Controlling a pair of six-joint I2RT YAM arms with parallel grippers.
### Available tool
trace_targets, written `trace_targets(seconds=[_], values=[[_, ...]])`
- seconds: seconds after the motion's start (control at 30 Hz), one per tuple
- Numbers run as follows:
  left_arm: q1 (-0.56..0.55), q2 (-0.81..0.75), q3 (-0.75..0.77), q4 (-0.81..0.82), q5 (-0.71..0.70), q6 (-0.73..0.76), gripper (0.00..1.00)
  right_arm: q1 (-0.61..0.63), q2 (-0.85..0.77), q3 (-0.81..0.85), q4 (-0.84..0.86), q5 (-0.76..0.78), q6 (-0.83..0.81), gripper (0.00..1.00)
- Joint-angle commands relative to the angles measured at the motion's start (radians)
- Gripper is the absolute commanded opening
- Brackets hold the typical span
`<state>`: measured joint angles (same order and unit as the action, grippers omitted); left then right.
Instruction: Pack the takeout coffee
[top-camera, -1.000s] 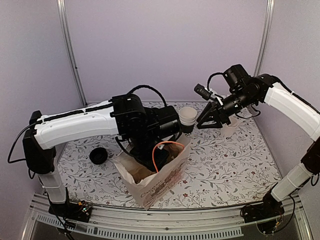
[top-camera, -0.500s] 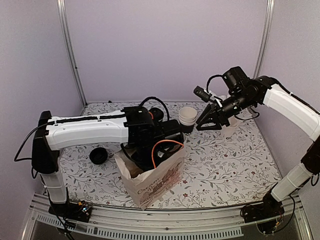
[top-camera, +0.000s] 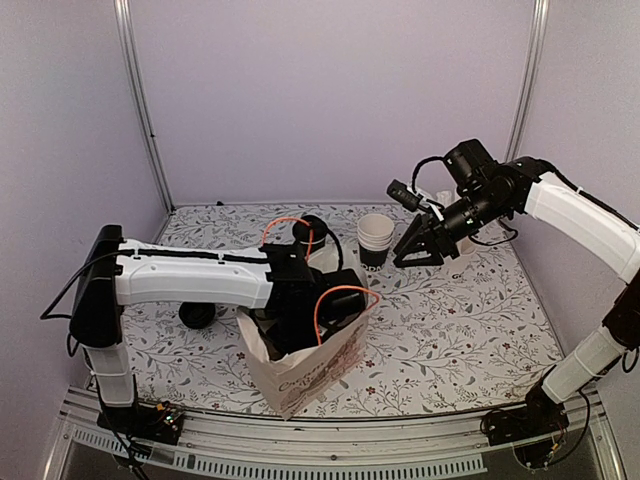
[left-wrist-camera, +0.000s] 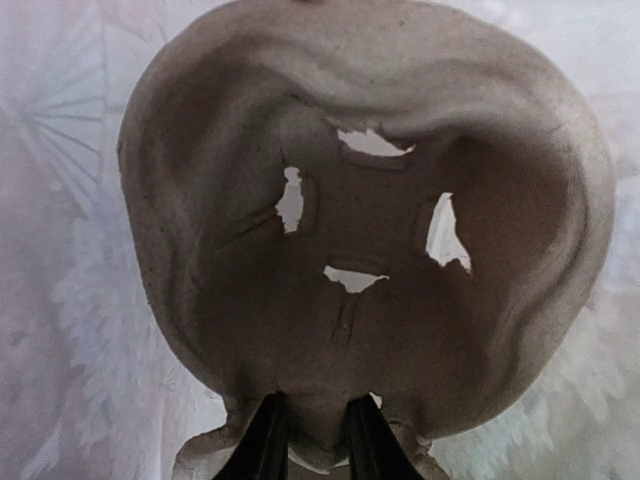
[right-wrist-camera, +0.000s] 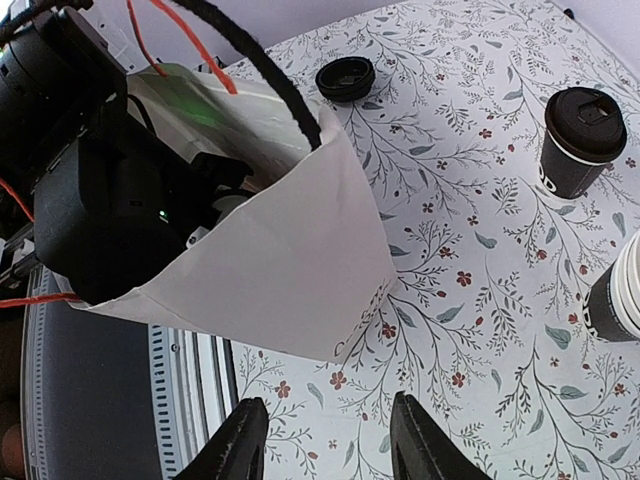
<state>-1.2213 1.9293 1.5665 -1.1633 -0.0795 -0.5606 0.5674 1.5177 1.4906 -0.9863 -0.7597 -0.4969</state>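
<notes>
The takeout coffee (right-wrist-camera: 580, 140), a small cup with a black lid, stands on the floral table; in the top view the takeout coffee (top-camera: 312, 231) shows just behind my left arm. A brown paper bag (top-camera: 320, 365) stands open at the front. My left wrist reaches down into it, so the fingers are hidden in the top view. In the left wrist view my left gripper (left-wrist-camera: 313, 400) is shut on the edge of a grey pulp cup carrier (left-wrist-camera: 370, 210). My right gripper (top-camera: 410, 255) hangs open in the air right of the bag, its jaws (right-wrist-camera: 328, 402) empty.
A stack of nested lidless cups (top-camera: 375, 238) stands between the bag and my right gripper. A loose black lid (top-camera: 197, 312) lies left of the bag. The metal rail (top-camera: 330, 450) marks the table's near edge. Purple walls close in the sides.
My left arm has swung forward and down, pushing its wrist and the carrier deeper into the bag. The right gripper has barely shifted.
</notes>
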Motion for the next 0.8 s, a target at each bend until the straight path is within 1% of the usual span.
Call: trace_targets(seconds=[0.0, 0.37, 0.57, 0.77], values=[[0.013, 0.033, -0.042, 0.027, 0.001, 0.011, 0.20, 0.003, -0.025, -0.011, 0.014, 0.009, 0.001, 0.45], [0.022, 0.054, -0.135, 0.127, 0.017, 0.039, 0.21, 0.003, -0.008, -0.016, 0.017, 0.010, 0.002, 0.45], [0.042, 0.047, -0.193, 0.212, 0.053, 0.057, 0.24, 0.003, -0.003, -0.018, 0.015, 0.010, 0.000, 0.45], [0.048, 0.021, -0.215, 0.267, 0.062, 0.059, 0.25, 0.003, -0.001, -0.021, 0.014, 0.014, -0.001, 0.45]])
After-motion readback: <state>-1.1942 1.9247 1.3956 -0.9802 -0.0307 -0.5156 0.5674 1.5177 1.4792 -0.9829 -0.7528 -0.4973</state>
